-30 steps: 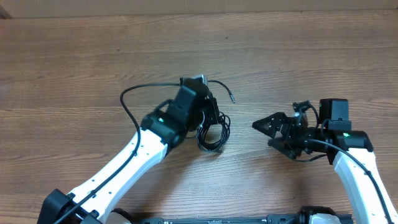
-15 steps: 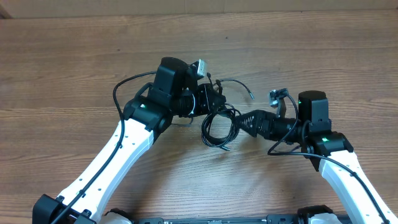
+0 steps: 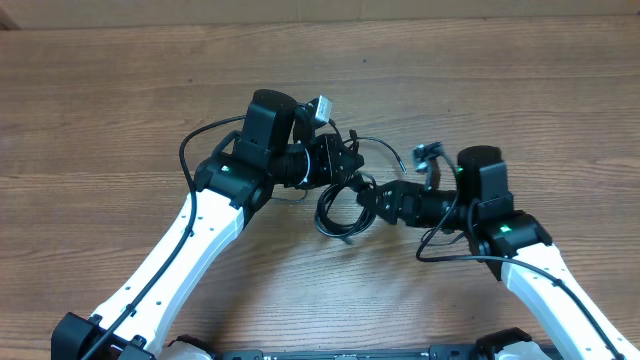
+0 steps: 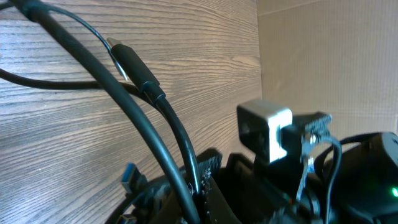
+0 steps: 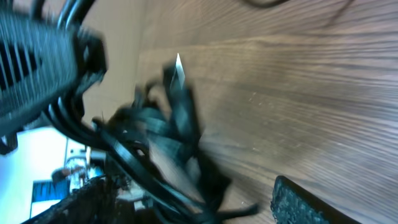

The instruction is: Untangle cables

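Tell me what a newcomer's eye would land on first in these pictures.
The eye goes to the bunched coil of thin black cables in the middle of the brown wood-grain table. The left gripper is shut on the coil and holds it up. The right gripper comes in from the right, jaws open, with its tip at the edge of the loop.

Thin black flexible cables (image 3: pixel 338 208) bunched in one tangled coil of loose loops near the middle of the wooden surface (image 3: pixel 500 80), one strand arcing right to a small plug tip (image 3: pixel 401 163)
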You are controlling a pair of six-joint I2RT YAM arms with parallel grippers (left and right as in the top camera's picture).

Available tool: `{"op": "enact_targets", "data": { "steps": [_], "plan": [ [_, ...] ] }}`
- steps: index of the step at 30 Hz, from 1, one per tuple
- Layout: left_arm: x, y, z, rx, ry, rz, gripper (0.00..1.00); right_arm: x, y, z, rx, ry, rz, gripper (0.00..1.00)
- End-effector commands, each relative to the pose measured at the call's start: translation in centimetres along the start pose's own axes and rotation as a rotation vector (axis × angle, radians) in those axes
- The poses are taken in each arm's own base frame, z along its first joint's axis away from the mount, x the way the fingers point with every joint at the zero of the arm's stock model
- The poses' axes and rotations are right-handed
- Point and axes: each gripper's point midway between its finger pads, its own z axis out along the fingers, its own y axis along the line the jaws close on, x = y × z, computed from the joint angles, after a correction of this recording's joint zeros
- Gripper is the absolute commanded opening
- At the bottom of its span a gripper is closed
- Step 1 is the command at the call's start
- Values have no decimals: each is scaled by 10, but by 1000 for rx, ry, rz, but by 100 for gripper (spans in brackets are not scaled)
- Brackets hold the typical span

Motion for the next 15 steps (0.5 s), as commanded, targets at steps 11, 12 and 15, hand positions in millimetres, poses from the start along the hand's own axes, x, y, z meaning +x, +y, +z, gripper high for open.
{"op": "enact_targets", "data": {
  "steps": [11, 12, 15],
  "plan": [
    [-20, 13, -14, -118, -111, -10, 4, -1, -3, 5, 52, -27, -54, 93],
    [-19, 13, -14, -117, -105, -12, 4, -2, -3, 5, 50, -30, -62, 92],
    [-15, 8, -13, -90, -83, -23, 4, -3, -1, 6, 43, -34, -71, 88]
  ]
}}
